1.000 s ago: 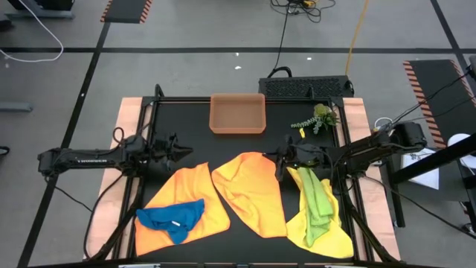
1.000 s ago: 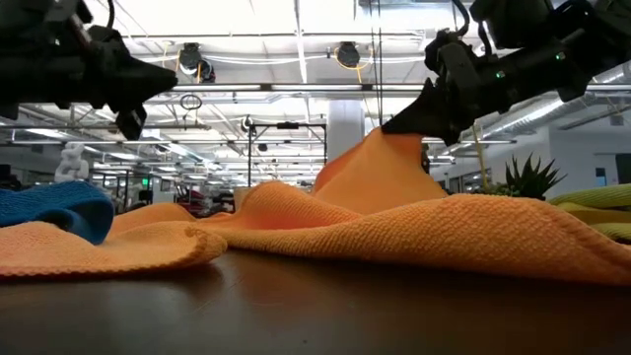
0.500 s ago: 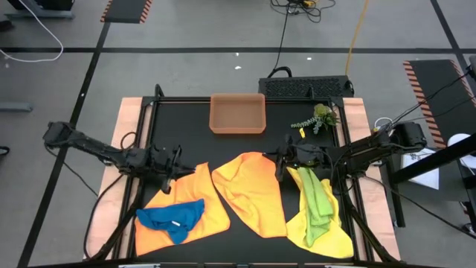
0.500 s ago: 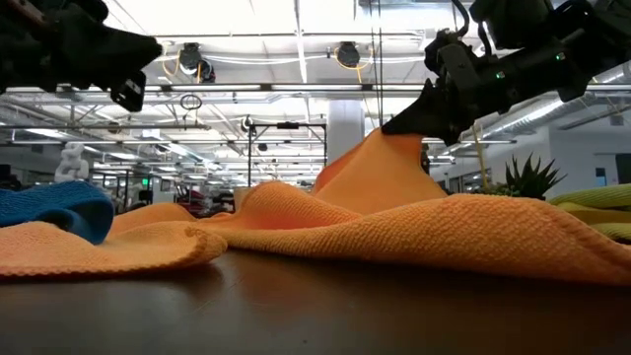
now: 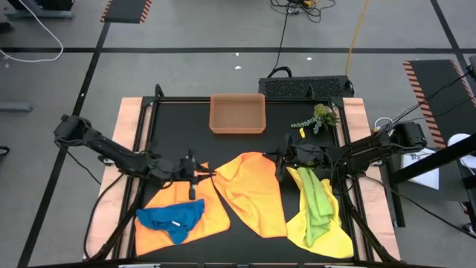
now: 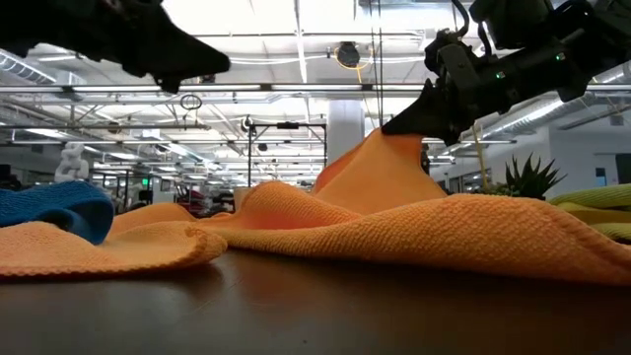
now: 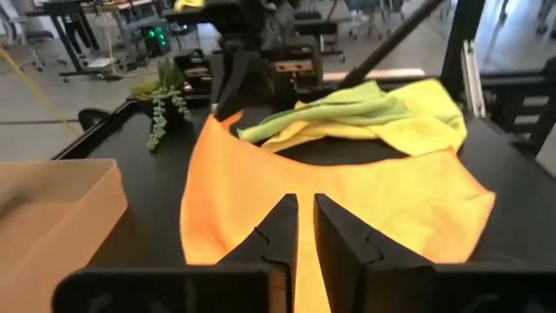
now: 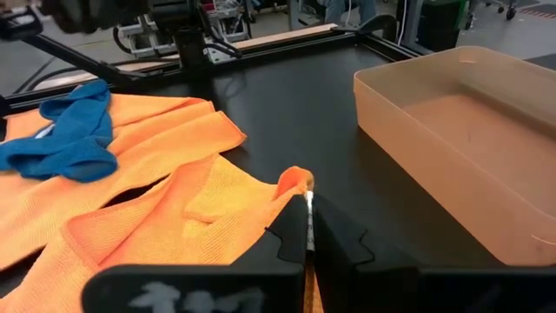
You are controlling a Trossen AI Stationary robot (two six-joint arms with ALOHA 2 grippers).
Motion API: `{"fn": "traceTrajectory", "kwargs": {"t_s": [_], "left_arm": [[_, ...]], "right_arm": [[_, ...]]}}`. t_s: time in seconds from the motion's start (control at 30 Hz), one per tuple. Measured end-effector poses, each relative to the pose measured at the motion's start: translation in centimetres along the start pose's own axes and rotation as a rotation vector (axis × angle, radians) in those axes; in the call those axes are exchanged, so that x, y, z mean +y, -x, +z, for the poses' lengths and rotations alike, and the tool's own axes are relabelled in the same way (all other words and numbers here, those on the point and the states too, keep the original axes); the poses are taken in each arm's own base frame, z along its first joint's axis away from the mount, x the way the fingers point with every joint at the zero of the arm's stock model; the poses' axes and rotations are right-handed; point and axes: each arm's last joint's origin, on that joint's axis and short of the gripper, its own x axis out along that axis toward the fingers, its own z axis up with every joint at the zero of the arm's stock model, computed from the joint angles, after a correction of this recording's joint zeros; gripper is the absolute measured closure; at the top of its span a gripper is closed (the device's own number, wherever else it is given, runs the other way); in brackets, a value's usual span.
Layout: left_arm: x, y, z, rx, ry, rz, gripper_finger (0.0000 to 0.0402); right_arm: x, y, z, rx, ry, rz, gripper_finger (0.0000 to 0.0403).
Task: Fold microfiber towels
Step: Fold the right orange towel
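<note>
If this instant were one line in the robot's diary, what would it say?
right gripper: shut on middle orange towel corner, lifted | left gripper: nearly closed, empty, above that towel's other edge

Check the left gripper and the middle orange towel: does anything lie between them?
Nothing visible does. The left gripper hangs beside the middle orange towel's near edge, with only air between. The right gripper is shut on its far corner.

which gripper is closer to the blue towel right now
Left. The left gripper hovers just beyond the blue towel, over the orange cloth it lies on. The right gripper is far across the table, pinching the middle orange towel.
</note>
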Motion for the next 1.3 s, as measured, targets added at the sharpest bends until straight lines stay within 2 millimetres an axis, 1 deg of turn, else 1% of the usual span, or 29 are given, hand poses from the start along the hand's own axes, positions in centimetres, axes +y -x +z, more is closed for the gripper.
{"fn": "traceTrajectory", "kwargs": {"t_s": [0.1,0.23,0.37,0.5,0.6,0.83,0.93,1.1,1.2,1.3], "left_arm": [[-0.5,-1.4,0.0,0.031,-0.015,0.005,0.0336],[-0.9,-2.7,-0.8,0.082,-0.045,0.049,0.0287],[-0.9,-3.2,-1.8,0.121,-0.047,0.134,0.0237],[-0.9,-3.5,-2.2,0.139,-0.023,0.14,0.0208],[-1.1,-3.5,-2.6,0.166,-0.006,0.139,0.0202],[-1.0,-3.0,-4.2,0.315,-0.005,0.155,0.0201],[-1.0,-3.1,-4.5,0.33,0.003,0.159,0.0201],[-1.6,-4.1,-5.4,0.315,-0.003,0.125,0.0201],[-2.0,-4.9,-6.9,0.339,-0.072,0.116,0.0201],[-2.3,-5.9,-7.7,0.362,-0.169,0.131,0.0201]], "right_arm": [[0.0,0.0,0.0,0.0,0.0,0.0,0.0403],[0.0,0.0,0.0,0.0,-0.013,0.001,0.0403],[0.0,0.0,0.0,0.0,-0.023,0.001,0.0403],[0.0,0.0,0.0,-0.001,-0.023,0.001,0.0403],[0.0,0.0,0.0,-0.004,-0.029,0.002,0.0403],[0.0,0.0,0.0,-0.003,-0.045,0.002,0.0403],[0.0,0.0,0.0,-0.004,-0.03,0.003,0.0403],[0.0,0.0,0.0,-0.003,-0.021,0.003,0.0403],[0.0,0.0,0.0,-0.003,-0.02,0.003,0.0403],[0.0,0.0,0.0,-0.003,-0.016,0.003,0.0403]]}}
